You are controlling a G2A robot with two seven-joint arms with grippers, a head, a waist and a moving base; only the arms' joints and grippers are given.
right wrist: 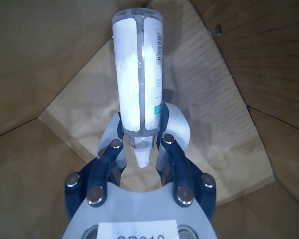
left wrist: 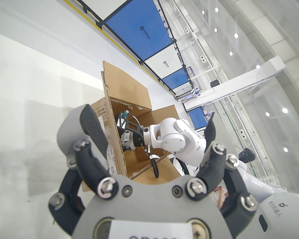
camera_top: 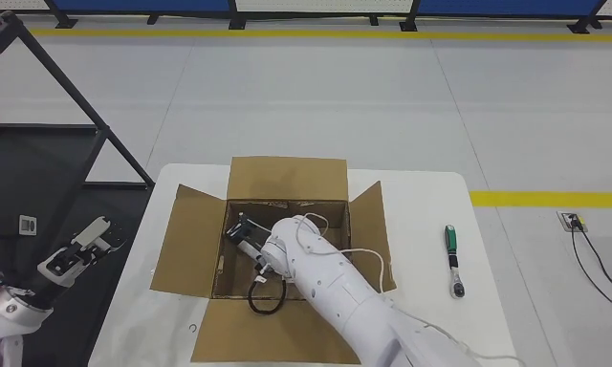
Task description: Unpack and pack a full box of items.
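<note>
An open cardboard box (camera_top: 287, 181) stands mid-table with its flaps spread; it also shows in the left wrist view (left wrist: 129, 93). My right gripper (right wrist: 142, 118) is down inside the box (right wrist: 229, 80), shut on a clear bottle with a white label (right wrist: 137, 75). The bottle's nozzle points back toward the wrist and its flat base points away from the gripper. From above, that arm's wrist (camera_top: 251, 241) sits in the box's left part. My left gripper (left wrist: 152, 130) hangs off the table's left side, open and empty, seen from above as the left gripper (camera_top: 88, 241).
A green-handled ratchet wrench (camera_top: 452, 260) lies on the white table (camera_top: 421, 190) right of the box. A black cable loop (camera_top: 263, 298) hangs from the right arm over the box's near edge. A dark frame (camera_top: 57, 99) stands left of the table.
</note>
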